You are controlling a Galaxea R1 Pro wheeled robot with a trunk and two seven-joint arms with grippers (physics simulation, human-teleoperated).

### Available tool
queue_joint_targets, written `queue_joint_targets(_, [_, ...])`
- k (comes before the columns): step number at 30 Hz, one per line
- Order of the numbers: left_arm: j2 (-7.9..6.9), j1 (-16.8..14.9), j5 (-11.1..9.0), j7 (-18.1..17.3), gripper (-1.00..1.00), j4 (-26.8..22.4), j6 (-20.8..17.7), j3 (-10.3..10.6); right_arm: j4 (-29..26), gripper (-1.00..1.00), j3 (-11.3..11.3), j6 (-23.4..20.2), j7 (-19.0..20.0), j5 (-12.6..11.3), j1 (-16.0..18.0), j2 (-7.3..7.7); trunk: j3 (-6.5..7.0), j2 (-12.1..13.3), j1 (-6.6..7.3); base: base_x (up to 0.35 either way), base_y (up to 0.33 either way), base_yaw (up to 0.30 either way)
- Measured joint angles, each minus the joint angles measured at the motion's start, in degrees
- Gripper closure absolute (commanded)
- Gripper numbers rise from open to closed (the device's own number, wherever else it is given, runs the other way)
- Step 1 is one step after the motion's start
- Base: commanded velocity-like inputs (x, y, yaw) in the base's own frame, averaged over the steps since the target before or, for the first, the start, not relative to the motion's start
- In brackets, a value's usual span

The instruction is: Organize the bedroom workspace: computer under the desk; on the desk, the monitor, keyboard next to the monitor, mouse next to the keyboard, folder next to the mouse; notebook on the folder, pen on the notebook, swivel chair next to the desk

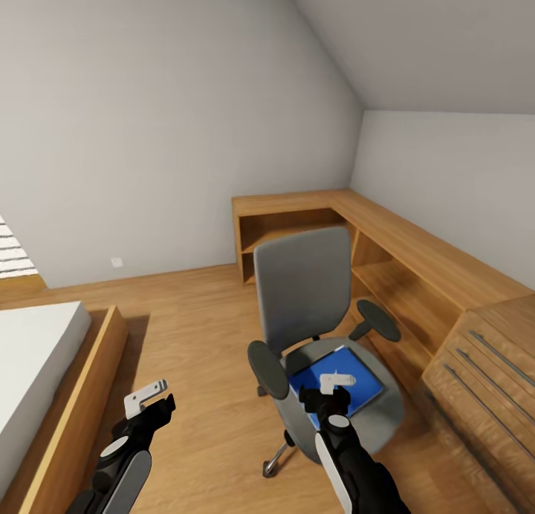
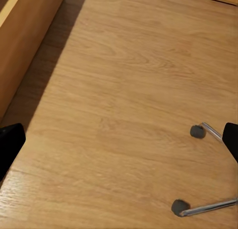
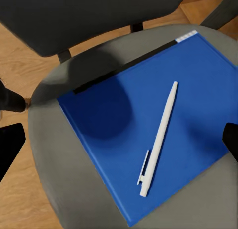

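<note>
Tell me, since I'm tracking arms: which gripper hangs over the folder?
The right gripper, above the blue folder and pen; the left gripper is over bare floor.

The swivel chair (image 1: 327, 336) is viewed from above by the head camera; its seat (image 3: 59, 154) is viewed closely from the right wrist, its wheeled base (image 2: 198, 132) from the left.

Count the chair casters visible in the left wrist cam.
2: one caster at the end of a chrome leg, another caster on a second leg nearer the frame's lower edge. The rest of the base may be out of frame.
</note>
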State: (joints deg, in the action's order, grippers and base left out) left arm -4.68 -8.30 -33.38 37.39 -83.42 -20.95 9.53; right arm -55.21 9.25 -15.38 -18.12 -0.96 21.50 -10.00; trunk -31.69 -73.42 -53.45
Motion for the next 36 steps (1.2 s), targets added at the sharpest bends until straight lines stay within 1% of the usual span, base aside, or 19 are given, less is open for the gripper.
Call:
queue_joint_targets(4, [-0.02, 0.0, 0.0, 0.0, -1.0, 0.0, 0.0, 0.0, 0.4, -1.0, -1.1, -0.2, 0.0, 0.0, 0.1, 0.0, 0.0, 0.0, -0.01, 0.074, -0.049, 0.0])
queue_joint_targets(5, [-0.03, 0.0, -0.1, 0.0, -1.0, 0.0, 0.0, 0.0, 0.9, -1.0, -1.9, -0.2, 0.0, 0.0, 0.1, 0.0, 0.0, 0.0, -0.01, 0.031, -0.021, 0.0])
queue_joint_targets(8, [-0.03, 0.0, -0.1, 0.0, -1.0, -0.3, 0.1, 0.0, 1.9, -1.0, -3.3, -0.2, 0.0, 0.0, 0.4, 0.0, 0.0, 0.0, -0.01, 0.018, -0.012, 0.0])
queue_joint_targets(13, [-0.01, 0.0, -0.1, 0.1, -1.0, -1.4, 0.2, -0.1, 2.5, -1.0, -4.4, -0.3, 0.0, 0.0, 0.6, 0.0, 0.0, 0.0, -0.01, 0.006, -0.004, 0.0])
queue_joint_targets(16, [0.0, 0.0, -0.2, 0.2, -1.0, -2.0, 0.2, -0.1, 2.6, -1.0, -4.8, -0.2, 0.2, 0.0, 0.6, 0.72, 0.0, 0.0, -0.01, 0.002, -0.001, 0.0])
queue_joint_targets(21, [0.03, 0.0, -0.4, 0.1, -1.0, -2.2, 0.2, -0.1, 2.7, -1.0, -5.0, -0.1, 0.4, -0.1, 0.7, 1.49, -0.89, -2.0, -1.1, 0.0, 0.0, 0.0])
queue_joint_targets(23, [0.05, 0.0, -1.3, 0.2, -1.0, -2.3, 0.2, -0.1, 2.7, -1.0, -5.1, 0.0, 0.5, -0.1, 0.7, 1.7, -1.25, -2.8, -1.54, 0.0, 0.0, 0.0])
queue_joint_targets(26, [0.02, 0.0, -1.9, 0.2, -1.0, -2.3, 0.2, -0.1, 2.7, -1.0, -5.1, 0.0, 0.5, -0.1, 0.7, 1.75, -1.79, -4.0, -2.2, 0.0, 0.0, 0.0])
queue_joint_targets(36, [0.11, 0.0, -2.4, 0.2, -1.0, -2.2, 0.2, -0.1, 3.9, -1.0, -5.1, 0.4, 0.6, -0.1, 0.8, 1.8, -3.59, -8.0, -4.4, 0.0, 0.0, 0.0])
